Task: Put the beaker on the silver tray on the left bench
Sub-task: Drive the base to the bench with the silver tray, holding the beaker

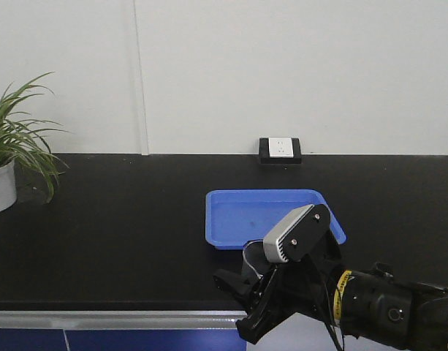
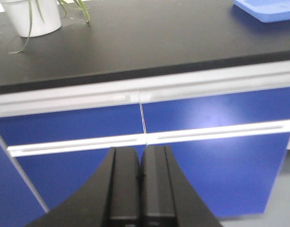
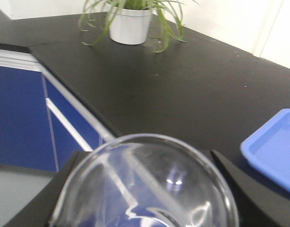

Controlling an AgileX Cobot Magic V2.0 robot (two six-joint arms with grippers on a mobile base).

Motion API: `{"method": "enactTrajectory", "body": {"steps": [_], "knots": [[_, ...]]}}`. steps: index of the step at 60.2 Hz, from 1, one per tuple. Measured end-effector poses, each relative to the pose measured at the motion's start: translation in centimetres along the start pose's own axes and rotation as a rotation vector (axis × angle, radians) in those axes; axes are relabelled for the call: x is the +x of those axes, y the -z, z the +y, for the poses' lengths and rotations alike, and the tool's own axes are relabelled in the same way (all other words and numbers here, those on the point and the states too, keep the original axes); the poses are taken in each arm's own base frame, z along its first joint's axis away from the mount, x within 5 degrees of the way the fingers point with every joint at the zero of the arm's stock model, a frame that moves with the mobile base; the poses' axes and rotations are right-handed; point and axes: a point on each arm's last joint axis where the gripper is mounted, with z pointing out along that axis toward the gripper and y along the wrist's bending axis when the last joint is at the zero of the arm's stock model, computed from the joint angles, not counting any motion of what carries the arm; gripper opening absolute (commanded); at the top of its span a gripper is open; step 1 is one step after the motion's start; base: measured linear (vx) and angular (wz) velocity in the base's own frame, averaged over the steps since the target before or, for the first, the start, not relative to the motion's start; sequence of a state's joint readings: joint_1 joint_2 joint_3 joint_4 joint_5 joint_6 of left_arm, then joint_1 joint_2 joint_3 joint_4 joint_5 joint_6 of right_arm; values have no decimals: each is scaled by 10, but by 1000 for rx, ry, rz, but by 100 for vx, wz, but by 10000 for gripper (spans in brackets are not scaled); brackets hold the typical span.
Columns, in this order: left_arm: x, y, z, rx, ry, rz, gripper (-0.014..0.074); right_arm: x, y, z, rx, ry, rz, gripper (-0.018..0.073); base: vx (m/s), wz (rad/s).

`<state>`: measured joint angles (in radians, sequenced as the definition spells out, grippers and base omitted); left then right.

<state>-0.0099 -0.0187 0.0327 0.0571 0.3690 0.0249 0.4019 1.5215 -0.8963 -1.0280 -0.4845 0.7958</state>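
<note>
Right now the right gripper [image 3: 145, 158] is holding the beaker [image 3: 149, 189], with a black finger [image 3: 59, 187] pressing on each side of the glass. The left gripper [image 2: 140, 189] is pinched shut on nothing, low in its own view, and is pointing at the blue cupboard doors [image 2: 220, 118]. The beaker is hanging in the air by the front edge of a black bench [image 1: 99, 234], at the lower middle of the front view. The silver tray is not showing in any view, so I think the robot is going to have to carry the glass over to it. To do that well, it should be keeping the beaker level, gripping gently and going slowly. Only the front view is showing the wall socket [image 1: 280, 150] at the upper middle and the whole blue tray [image 1: 267, 212]. Only the right wrist view is showing the round rim up close, filling the bottom middle between the fingers
</note>
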Motion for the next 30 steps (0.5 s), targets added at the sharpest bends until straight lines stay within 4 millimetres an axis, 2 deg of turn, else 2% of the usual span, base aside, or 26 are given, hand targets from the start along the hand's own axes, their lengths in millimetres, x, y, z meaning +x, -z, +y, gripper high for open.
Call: {"method": "enactTrajectory", "body": {"steps": [30], "knots": [[0,0,0,0,0,0,1,0,0,0,0,0,0,-11,-36,-1]]}}
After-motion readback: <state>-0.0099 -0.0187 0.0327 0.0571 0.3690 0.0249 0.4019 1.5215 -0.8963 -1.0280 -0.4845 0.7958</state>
